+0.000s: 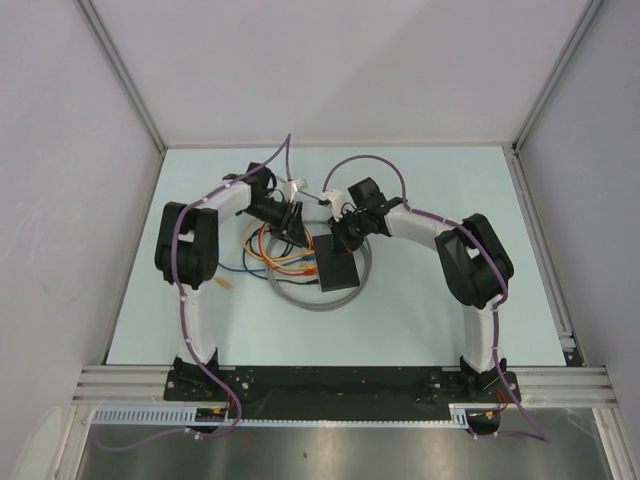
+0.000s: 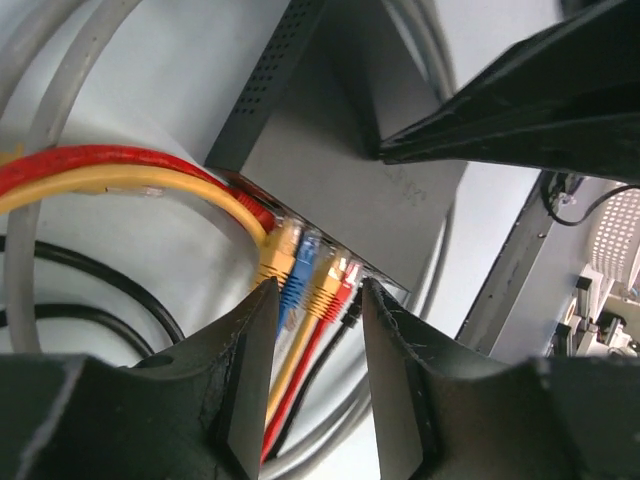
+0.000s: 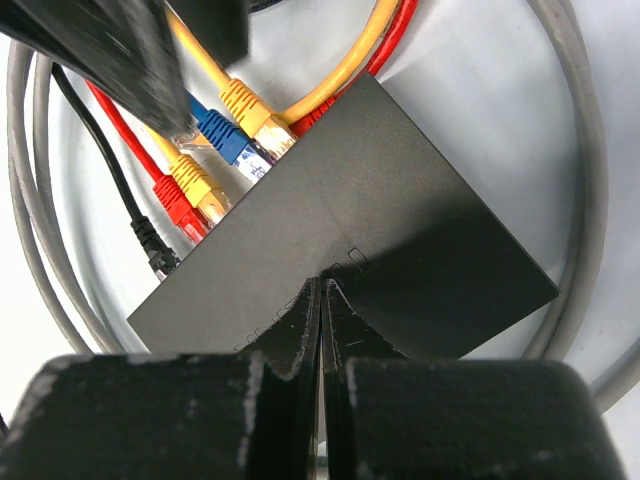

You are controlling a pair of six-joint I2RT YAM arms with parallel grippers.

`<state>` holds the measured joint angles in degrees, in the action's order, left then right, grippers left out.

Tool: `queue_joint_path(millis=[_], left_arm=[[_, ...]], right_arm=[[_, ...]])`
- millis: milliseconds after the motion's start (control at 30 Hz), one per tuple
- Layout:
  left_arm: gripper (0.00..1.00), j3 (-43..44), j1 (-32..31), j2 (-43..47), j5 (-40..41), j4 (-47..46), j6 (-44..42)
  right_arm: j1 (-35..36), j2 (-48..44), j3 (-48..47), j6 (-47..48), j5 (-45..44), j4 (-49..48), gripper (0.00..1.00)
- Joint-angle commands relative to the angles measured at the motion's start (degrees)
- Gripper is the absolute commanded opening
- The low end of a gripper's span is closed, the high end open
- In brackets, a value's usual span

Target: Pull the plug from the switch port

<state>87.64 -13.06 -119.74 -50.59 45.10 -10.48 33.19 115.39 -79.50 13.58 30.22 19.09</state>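
The flat black switch [image 1: 338, 268] lies mid-table and also shows in the left wrist view [image 2: 340, 170] and the right wrist view [image 3: 400, 220]. A row of plugs sits in its ports: yellow [image 3: 255, 115], blue [image 3: 225, 137], yellow [image 3: 200, 182], red [image 3: 172, 205] and black [image 3: 155, 247]. My left gripper [image 2: 315, 300] is open. Its fingers [image 2: 240, 345] straddle the blue plug [image 2: 298, 275], the second yellow plug [image 2: 325, 290] and the red plug [image 2: 345, 290], just short of the ports. My right gripper [image 3: 322, 285] is shut, with its tips pressed down on the switch's top.
Grey cable loops [image 1: 300, 300] ring the switch, and red, yellow, blue and black cables [image 1: 265, 255] trail left of it. The right gripper's fingers [image 2: 520, 110] cross above the switch in the left wrist view. White walls and aluminium rails bound the table.
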Motion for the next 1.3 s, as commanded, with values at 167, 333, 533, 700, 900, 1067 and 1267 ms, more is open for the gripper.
queue_joint_path(millis=[167,333,533,700,900,1067,1267], left_arm=[[0.47,2.1,-1.4,-3.9,1.4,-1.9,-0.5],[0.47,4.4,-1.8,-6.3,0.7,-0.7,-0.9],[0.34,4.6,-2.4,-7.6,-1.4,0.4,-1.7],[0.32,4.6,-2.5,-8.3,-2.1,0.5,-1.2],[0.33,6.2,-2.5,-9.4,-4.5,1.1,-0.2],[0.34,6.8,-2.5,-10.5,-5.7,2.0,0.0],[0.32,6.7,-2.7,-10.8,-5.1,1.0,1.7]], right_arm=[[-0.1,1.1,3.1,0.7,-4.3,6.7,0.00],[0.2,1.3,3.2,0.7,-4.3,6.5,0.00],[0.1,1.5,3.2,0.7,-4.3,6.2,0.00],[0.2,1.7,3.2,0.7,-4.2,6.1,0.00],[0.2,1.9,3.3,0.7,-4.2,6.0,0.00],[0.3,1.8,3.2,1.0,-4.5,5.9,0.00],[0.8,1.7,3.2,1.4,-4.8,6.0,0.00]])
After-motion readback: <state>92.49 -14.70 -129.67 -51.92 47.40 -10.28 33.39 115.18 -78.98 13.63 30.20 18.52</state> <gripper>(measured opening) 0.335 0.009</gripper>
